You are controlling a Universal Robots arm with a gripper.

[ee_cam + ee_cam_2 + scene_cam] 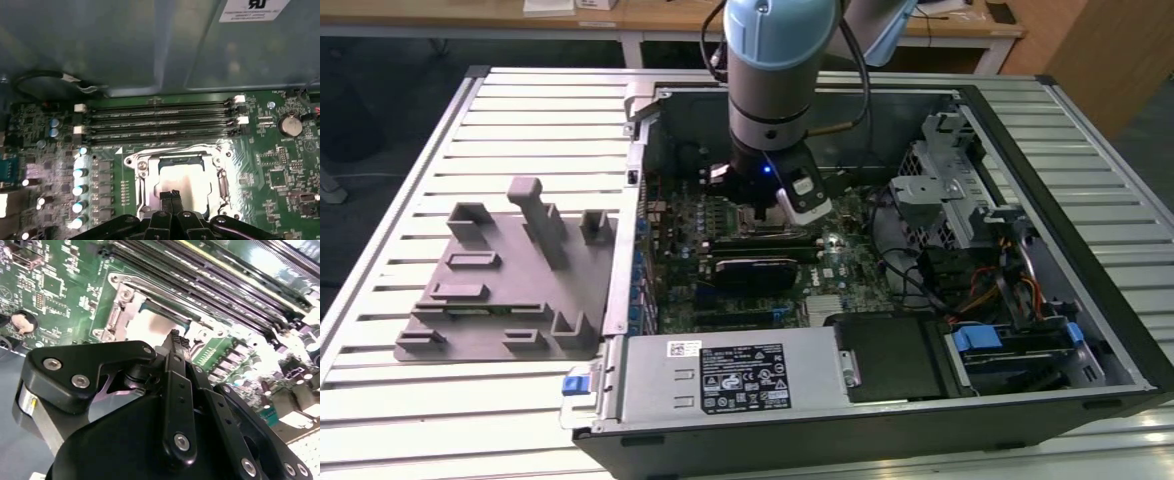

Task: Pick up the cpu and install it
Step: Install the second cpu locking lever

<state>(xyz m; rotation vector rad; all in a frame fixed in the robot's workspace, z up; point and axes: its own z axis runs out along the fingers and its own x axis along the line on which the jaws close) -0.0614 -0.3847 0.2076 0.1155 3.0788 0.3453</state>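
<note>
One claw (171, 196) (closed) over cpu (186, 181).

surface (494, 120): pale slatted metal | behind: light wooden desk (667, 22) on white legs | floor (374, 100): dark grey | wooden panel (1101, 50), exterior view's right

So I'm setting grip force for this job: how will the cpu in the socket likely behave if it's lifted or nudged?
The cpu looks like a flat metal-topped plate, so probably stiff and fairly light. Its smooth pale top reflects light, so it may be slippery to pinch. Lying low inside the socket frame, it shouldn't roll or tip; a sideways nudge would likely just meet the frame. The gripper sits just above it.
</note>
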